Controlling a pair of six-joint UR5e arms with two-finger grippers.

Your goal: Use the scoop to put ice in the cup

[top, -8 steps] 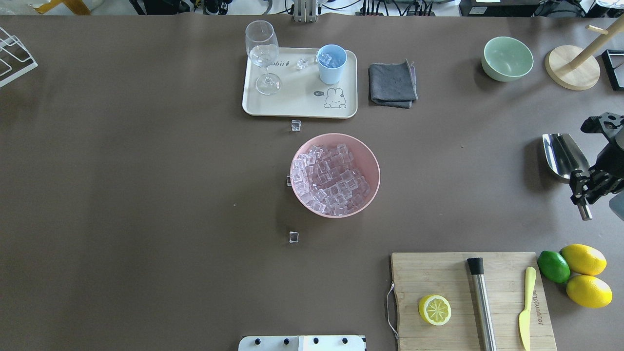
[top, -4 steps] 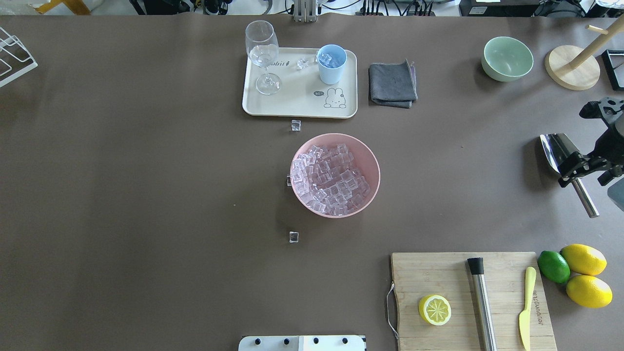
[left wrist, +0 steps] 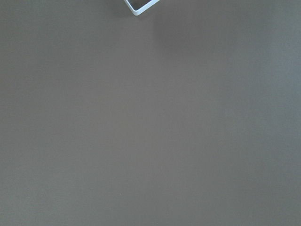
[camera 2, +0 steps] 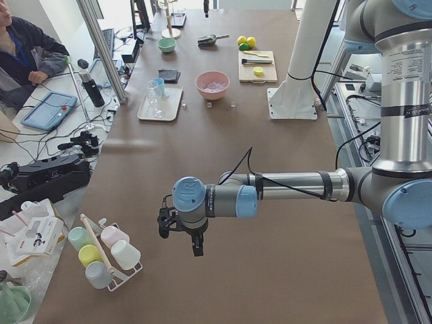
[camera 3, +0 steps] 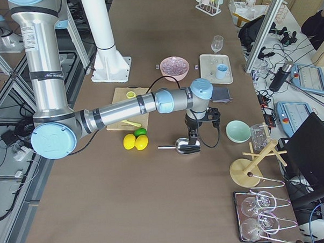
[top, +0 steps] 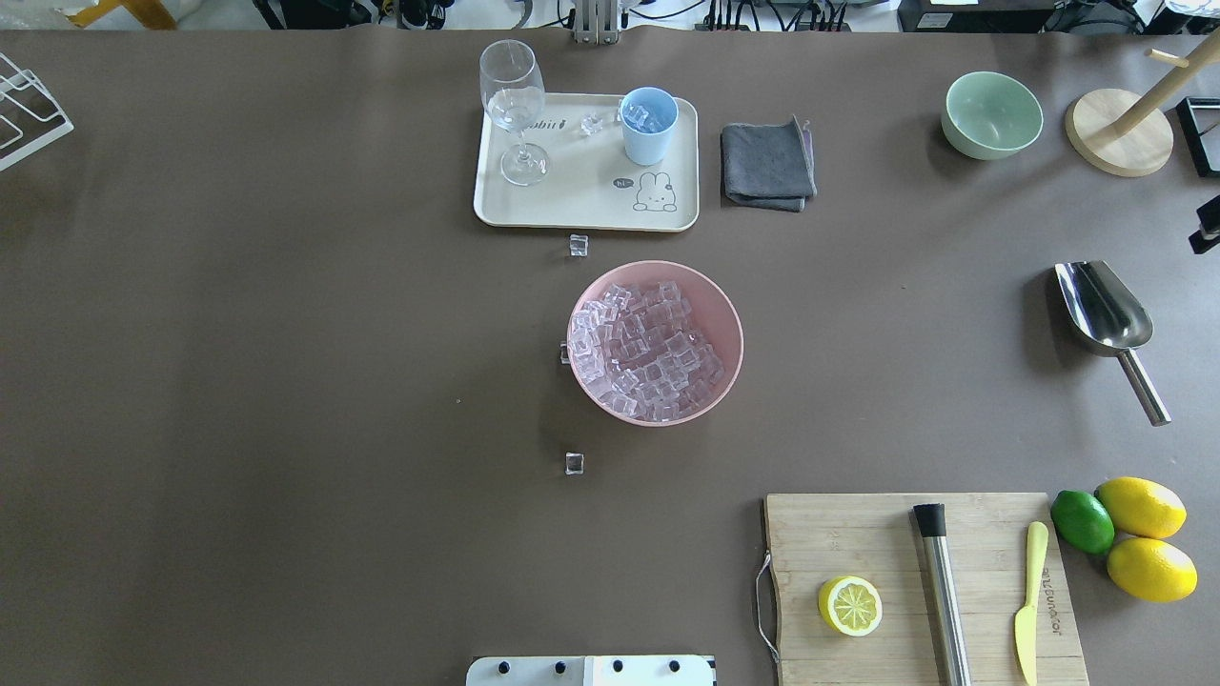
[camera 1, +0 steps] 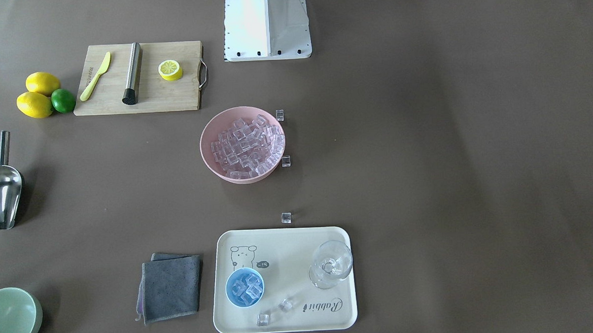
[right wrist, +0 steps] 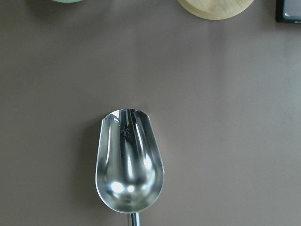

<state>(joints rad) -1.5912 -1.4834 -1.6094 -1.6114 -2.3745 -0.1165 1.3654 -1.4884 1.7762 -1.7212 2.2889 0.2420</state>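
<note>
The right claw (camera 3: 195,132) has lifted off the scoop (top: 1106,310), which now lies free just below it. It is wide open. The far-off cup (top: 649,124) holds ice (top: 637,116), so the job looks done.

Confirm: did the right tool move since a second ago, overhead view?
Yes. It was over the scoop handle; now the right tool sits at the view's right edge, mostly out of frame, shifted toward the wooden stand.
</note>
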